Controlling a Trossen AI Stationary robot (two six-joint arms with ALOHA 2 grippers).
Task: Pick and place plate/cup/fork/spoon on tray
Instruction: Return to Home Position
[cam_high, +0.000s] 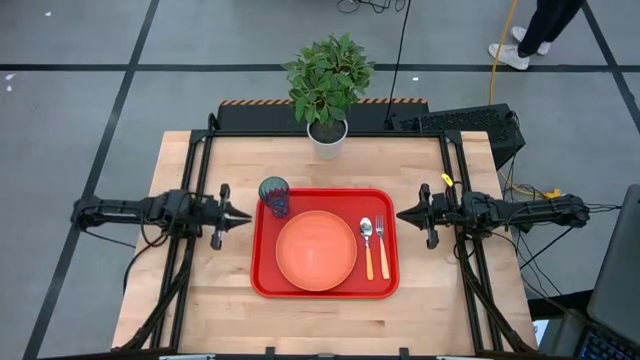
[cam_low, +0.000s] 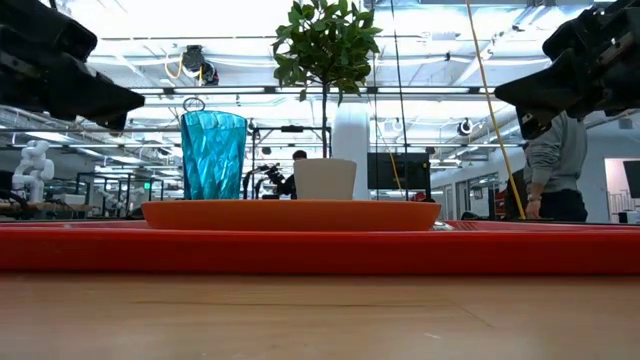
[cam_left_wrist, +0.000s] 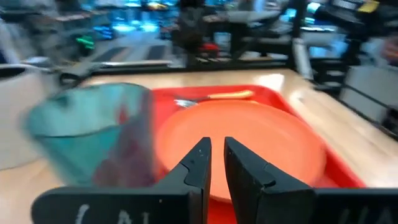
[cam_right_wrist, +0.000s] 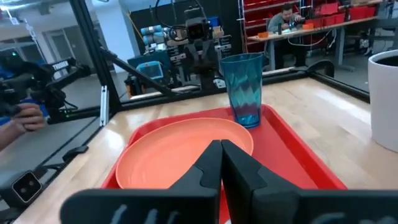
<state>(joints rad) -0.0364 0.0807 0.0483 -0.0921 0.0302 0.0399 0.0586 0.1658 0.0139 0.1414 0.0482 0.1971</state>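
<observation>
The red tray (cam_high: 262, 285) lies in the middle of the table. On it rest the orange plate (cam_high: 316, 250), the teal cup (cam_high: 274, 195) upright in its far left corner, and the spoon (cam_high: 367, 245) and fork (cam_high: 381, 245) side by side along its right side. My left gripper (cam_high: 244, 215) hovers slightly open just off the tray's left edge, close to the cup (cam_left_wrist: 93, 134). My right gripper (cam_high: 401, 213) hovers shut just off the tray's right edge. Both point at the tray and hold nothing.
A white pot with a green plant (cam_high: 327, 90) stands at the table's far edge behind the tray. A black device (cam_high: 465, 122) sits at the far right corner. A person (cam_low: 555, 165) stands beyond the table on the right.
</observation>
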